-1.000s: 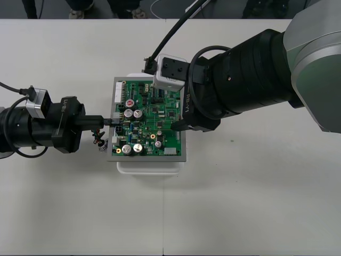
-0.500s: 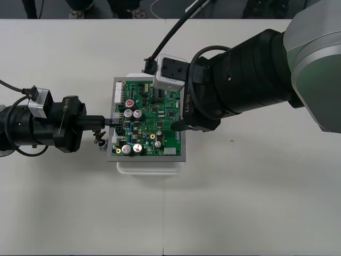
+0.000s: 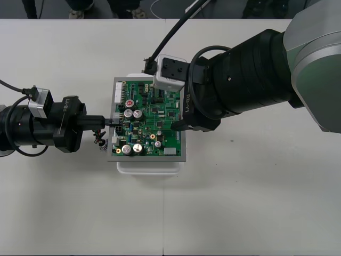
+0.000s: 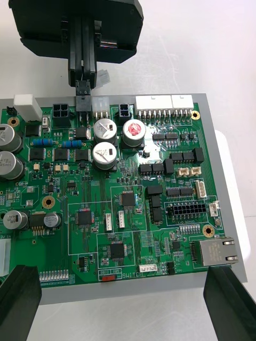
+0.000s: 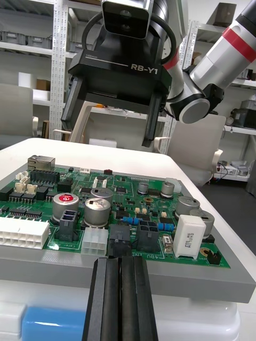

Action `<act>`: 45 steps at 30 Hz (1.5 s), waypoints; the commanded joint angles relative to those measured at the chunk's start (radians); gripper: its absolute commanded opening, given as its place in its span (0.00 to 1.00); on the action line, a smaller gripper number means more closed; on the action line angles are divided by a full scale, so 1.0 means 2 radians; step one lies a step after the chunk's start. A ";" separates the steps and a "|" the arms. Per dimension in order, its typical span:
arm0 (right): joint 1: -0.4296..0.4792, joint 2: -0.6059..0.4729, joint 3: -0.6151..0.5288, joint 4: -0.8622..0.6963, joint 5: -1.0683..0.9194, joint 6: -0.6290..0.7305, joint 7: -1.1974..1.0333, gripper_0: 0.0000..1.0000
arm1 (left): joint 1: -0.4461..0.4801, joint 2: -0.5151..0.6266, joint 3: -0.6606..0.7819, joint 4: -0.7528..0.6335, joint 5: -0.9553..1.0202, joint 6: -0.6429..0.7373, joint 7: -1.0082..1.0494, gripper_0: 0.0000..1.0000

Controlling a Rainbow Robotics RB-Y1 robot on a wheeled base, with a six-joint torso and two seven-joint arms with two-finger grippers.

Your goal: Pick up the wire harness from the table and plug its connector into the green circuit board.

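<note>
Table (image 3: 240,202): left end effector (image 4: 82,80) clenching plug (image 4: 82,102) at board (image 4: 138,213); right end effector (image 4: 125,277) released.

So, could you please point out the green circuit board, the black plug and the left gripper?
green circuit board (image 3: 160,114): front view, its green face.
left gripper (image 3: 111,121): front view, midway between its fingertips.
black plug (image 4: 82,100): right wrist view, its body at the board's edge.

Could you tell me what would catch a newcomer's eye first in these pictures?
The green circuit board on its white base, in the middle of the table, draws the eye first. The bulky right hand hovers open over its right side, while the left hand is shut on the small black plug at the board's left edge, thin wires trailing beside it.
</note>
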 commanded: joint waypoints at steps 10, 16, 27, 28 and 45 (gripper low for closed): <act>0.002 0.007 0.005 -0.016 -0.005 -0.002 0.029 0.89 | -0.020 0.003 -0.001 -0.009 -0.002 -0.019 -0.010 0.02; 0.002 0.008 0.004 -0.016 -0.005 -0.002 0.029 0.89 | -0.020 0.007 -0.001 0.000 0.001 -0.019 -0.015 0.80; 0.002 0.008 0.002 -0.016 -0.006 -0.002 0.032 0.89 | -0.020 0.024 -0.001 0.006 0.009 -0.019 -0.024 1.00; 0.002 0.008 0.001 -0.016 -0.007 -0.002 0.032 0.89 | -0.020 0.024 -0.001 0.006 0.009 -0.019 -0.024 1.00; 0.002 0.007 -0.001 -0.016 -0.008 -0.002 0.039 0.89 | -0.019 0.062 -0.001 0.000 0.011 -0.019 -0.018 1.00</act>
